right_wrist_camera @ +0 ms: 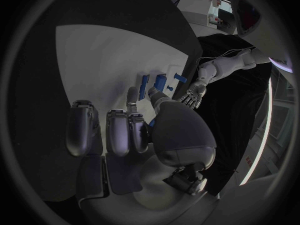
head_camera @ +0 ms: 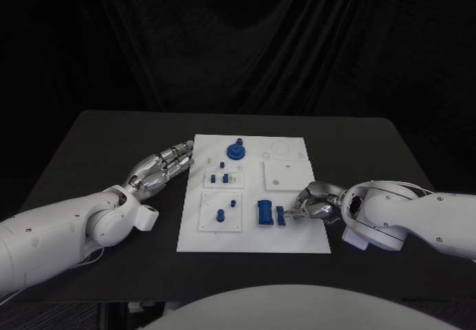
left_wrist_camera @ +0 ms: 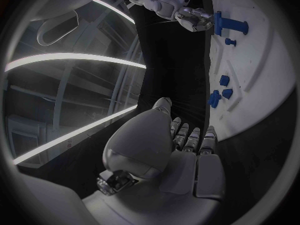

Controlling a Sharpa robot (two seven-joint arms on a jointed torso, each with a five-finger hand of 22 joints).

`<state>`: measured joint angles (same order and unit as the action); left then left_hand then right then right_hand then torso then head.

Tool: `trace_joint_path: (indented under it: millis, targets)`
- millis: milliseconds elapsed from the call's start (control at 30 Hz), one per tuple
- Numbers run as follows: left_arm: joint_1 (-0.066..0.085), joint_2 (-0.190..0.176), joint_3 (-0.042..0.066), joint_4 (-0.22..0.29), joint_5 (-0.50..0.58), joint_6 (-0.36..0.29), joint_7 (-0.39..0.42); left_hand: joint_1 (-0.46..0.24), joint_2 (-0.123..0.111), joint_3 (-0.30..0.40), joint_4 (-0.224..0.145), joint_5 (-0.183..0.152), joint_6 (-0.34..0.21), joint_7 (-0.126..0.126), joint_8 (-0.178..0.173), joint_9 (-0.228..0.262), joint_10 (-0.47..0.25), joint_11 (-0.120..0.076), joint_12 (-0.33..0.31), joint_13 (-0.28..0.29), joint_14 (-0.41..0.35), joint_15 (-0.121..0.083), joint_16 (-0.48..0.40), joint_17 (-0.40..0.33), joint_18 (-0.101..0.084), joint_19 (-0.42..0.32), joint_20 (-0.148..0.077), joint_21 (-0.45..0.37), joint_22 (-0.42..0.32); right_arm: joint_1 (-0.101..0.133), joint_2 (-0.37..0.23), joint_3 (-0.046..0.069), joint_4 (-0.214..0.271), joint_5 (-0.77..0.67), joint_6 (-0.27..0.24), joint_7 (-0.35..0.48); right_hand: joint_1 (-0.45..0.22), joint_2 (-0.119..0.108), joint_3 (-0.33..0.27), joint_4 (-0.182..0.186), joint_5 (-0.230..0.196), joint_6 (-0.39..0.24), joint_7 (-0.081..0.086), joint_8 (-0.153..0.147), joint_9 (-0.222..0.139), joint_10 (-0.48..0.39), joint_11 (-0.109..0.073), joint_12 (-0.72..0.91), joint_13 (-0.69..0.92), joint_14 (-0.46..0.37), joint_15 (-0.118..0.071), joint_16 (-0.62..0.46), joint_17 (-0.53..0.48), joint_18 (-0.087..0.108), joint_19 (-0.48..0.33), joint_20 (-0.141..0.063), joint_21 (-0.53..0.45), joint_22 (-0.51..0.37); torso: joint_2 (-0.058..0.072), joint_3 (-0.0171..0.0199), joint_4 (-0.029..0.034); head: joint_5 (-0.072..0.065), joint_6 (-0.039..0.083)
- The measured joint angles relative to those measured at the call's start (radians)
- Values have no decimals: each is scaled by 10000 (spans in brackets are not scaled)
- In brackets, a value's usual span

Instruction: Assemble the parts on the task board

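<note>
Right hand pinches a small blue part beside the ridged blue block on the matte white task board; left hand hovers open, fingers together, at the board's edge.

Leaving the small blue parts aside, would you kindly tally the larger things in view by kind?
Robot hands: 2 (left, right)
White arms: 2 (left, right)
Task board: 1
Black table: 1
Total: 6
</note>
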<state>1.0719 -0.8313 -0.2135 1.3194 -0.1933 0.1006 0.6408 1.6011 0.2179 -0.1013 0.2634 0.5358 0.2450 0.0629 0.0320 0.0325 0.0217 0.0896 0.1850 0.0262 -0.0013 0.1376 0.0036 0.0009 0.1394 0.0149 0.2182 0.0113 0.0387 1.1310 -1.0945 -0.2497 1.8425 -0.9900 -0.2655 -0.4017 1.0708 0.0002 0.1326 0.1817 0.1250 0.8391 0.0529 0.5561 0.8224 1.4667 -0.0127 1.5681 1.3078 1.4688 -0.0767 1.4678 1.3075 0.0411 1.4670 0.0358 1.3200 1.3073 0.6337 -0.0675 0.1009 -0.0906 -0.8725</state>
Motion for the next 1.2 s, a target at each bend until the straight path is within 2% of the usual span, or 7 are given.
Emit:
trace_joint_path:
  millis: [133, 367, 467, 633, 767, 967, 1200]
  targets:
    - [-1, -57, 0, 76, -71, -100, 103, 0, 0, 30, 30, 68, 34, 34, 40, 6, 0, 0, 87, 9, 12, -217, 0, 0, 159, -42, -47, 0, -13, -19, -240, -1, 75, -230, -449, 447, -366, 99, -331, 755, -322, -204, 22, 178, 69, 0, 0, 0, 0, 0, 0, -676, -1157, 394, -514, -30, -1176, 0, 0, 1, -2, 42, 0]
    - [-1, -277, 2, 429, -334, -485, 246, 41, -41, 84, 84, 127, 216, 68, 73, 20, 37, -37, 201, 32, -4, -470, 0, 1, 158, -17, -271, 0, -41, 58, -708, 1, 294, -323, -1743, 1845, -1049, 852, -1061, 1075, 1600, -471, 230, -213, -676, -1053, 230, -1683, -13, -1675, 292, -3924, -5777, 1168, -2633, 238, -5805, -361, -8, 2, -5, 114, -1]
    - [-1, -391, 4, 636, -440, -688, 278, 41, -41, 73, 133, 139, 307, 159, 78, 31, 74, -73, 270, 32, -1, -574, 0, 1, 157, -47, -387, 0, -65, 331, -778, -1, 292, -66, -2275, 2730, -722, 1193, -1345, 1129, 1876, -668, 786, -787, -1596, -5589, 839, -5505, -2757, -3872, 899, -6614, -7980, 1237, -4435, 798, -8774, -1765, -19, 5, -6, 175, -1]
    - [22, -542, 2, 909, -500, -1020, 311, 172, -172, 144, 112, 539, 737, 301, 186, 80, 292, -180, 661, 83, 16, -700, 0, 2, 157, -11, -492, 0, -48, 729, -595, 17, -17, 951, -2566, 4484, 99, 1265, -1569, 1116, 2213, -1374, 1383, -1527, -2713, -9526, 2123, -8893, -5257, -7533, 2438, -9416, -9586, 828, -7080, 1777, -11670, -3762, -84, 17, -21, 214, -1]
    - [54, -592, 2, 1007, -476, -1261, 323, 172, -172, 167, 110, 621, 843, 302, 186, 81, 337, -201, 774, 88, 15, -699, 0, 4, 157, 0, -503, 0, -35, 821, -286, 12, -312, 1927, -2461, 5830, 307, 1435, -1957, 1112, 2267, -2237, 1261, -2459, -3759, -11378, 2960, -10904, -7414, -9760, 3273, -10952, -10863, 600, -8558, 2333, -12526, -5424, -197, 35, -51, 187, -1]
    - [58, -421, 0, 976, -393, -1485, 335, 172, -172, 208, 152, 671, 718, 132, 186, 54, 339, -270, 639, 77, 17, -807, 0, 6, 157, -37, -540, 0, -69, 716, -229, 10, -602, 3169, -2177, 7398, 720, 1576, -2729, 1092, 2149, -4152, 303, -4194, -5788, -13738, 2638, -12618, -10160, -13267, 3153, -12953, -12355, 362, -13125, 2608, -12914, -10465, -517, 97, -143, 319, -1]
    - [67, -415, 14, 984, -344, -1554, 325, -773, -346, 428, -11, 326, 491, -90, 27, -31, 175, -432, 417, -2, 21, -938, 0, 7, 154, -54, -667, 0, -129, 596, -201, 3, -812, 3805, -2027, 8218, 591, 1521, -2997, 922, 1980, -4728, -35, -4625, -6566, -14156, 2249, -12968, -11185, -14051, 2852, -13285, -12752, 118, -14119, 2426, -13049, -11814, -768, 149, -261, 540, 0]
